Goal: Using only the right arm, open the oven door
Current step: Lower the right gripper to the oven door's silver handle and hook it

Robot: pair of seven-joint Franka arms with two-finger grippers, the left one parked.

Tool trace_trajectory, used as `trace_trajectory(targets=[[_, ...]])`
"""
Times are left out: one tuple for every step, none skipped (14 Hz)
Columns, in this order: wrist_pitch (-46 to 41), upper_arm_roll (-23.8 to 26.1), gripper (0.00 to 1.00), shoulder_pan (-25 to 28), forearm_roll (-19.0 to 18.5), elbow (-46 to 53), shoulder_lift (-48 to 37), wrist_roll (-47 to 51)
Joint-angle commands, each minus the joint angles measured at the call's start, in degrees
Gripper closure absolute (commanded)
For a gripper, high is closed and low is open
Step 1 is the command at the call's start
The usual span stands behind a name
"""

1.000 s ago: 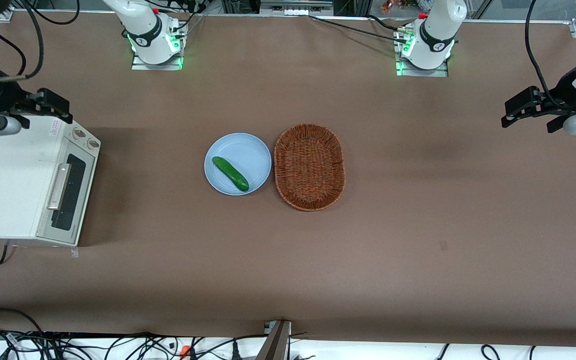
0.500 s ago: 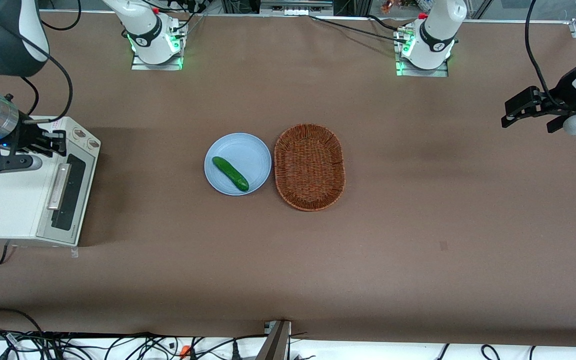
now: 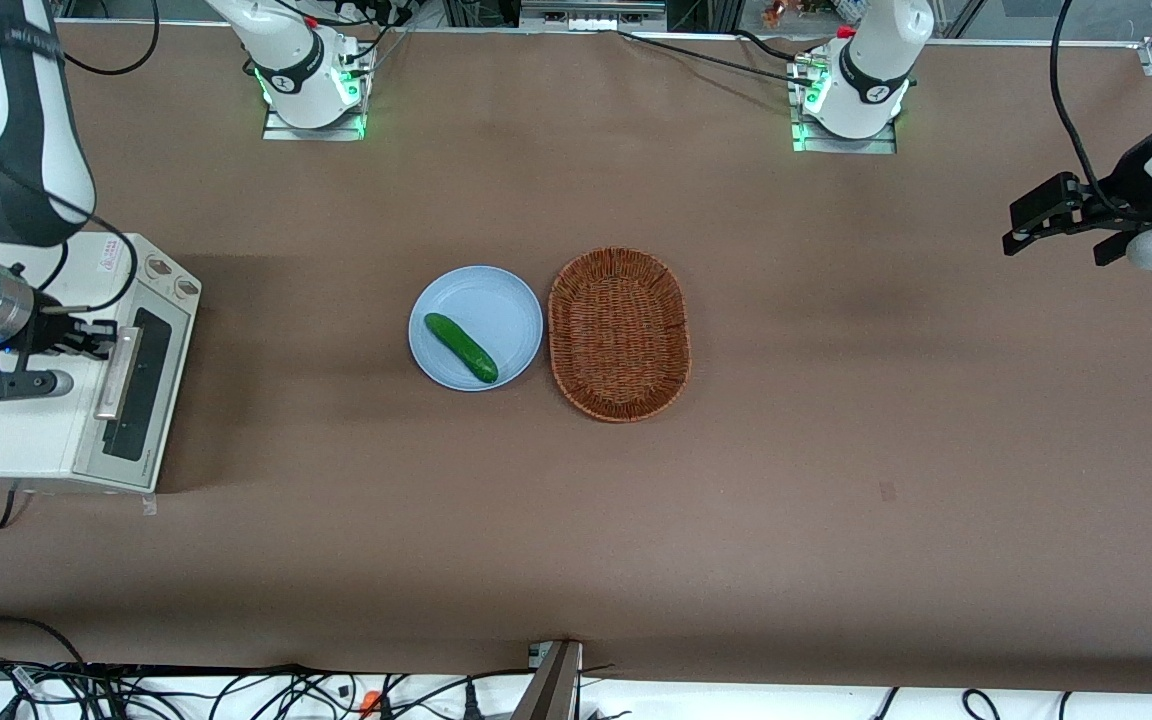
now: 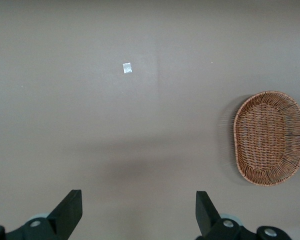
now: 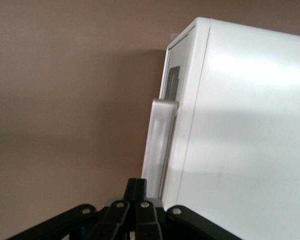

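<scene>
The white toaster oven [image 3: 26,390] sits at the working arm's end of the table. Its oven door [image 3: 141,390] is closed, with the dark window and the silver bar handle [image 3: 118,372] facing the plate. My right arm [image 3: 6,130] reaches over the oven's top. Its black gripper [image 3: 101,340] is shut with nothing between the fingers, and its tips are at the end of the handle farther from the front camera. In the right wrist view the shut fingertips [image 5: 138,187] point at the near end of the handle [image 5: 160,142], beside the oven's white top [image 5: 250,140].
A blue plate [image 3: 506,300] with a green cucumber [image 3: 461,347] lies mid-table, with a wicker basket [image 3: 619,333] beside it toward the parked arm's end. The oven's two knobs [image 3: 171,277] are on the strip beside the door, farther from the front camera.
My right arm has swung along the oven's top toward the front camera. The gripper went from the knob end to the handle's end. The door has stayed closed.
</scene>
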Motion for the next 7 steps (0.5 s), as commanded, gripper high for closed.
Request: trace_trajectory(targets=[[2.62,0.42,1.0,-0.55,-0.7,0.23,1.93,-0.91],[3.67,0.42,1.0,-0.55,-0.7,0.14,2.55,-0.91],[4.29,0.42,1.0,-0.55,-0.61,0.14,3.25,-0.65],[5.43,0.42,1.0,-0.55,-0.7,0.05,3.78,-0.65],[5.96,0.16,1.0,-0.63,-0.7,-0.03,4.14,-0.73],[5.97,-0.19,1.0,-0.63,-0.7,-0.21,4.23,-0.82],[6.06,-0.28,1.0,-0.63,-0.7,-0.56,4.23,-0.82]])
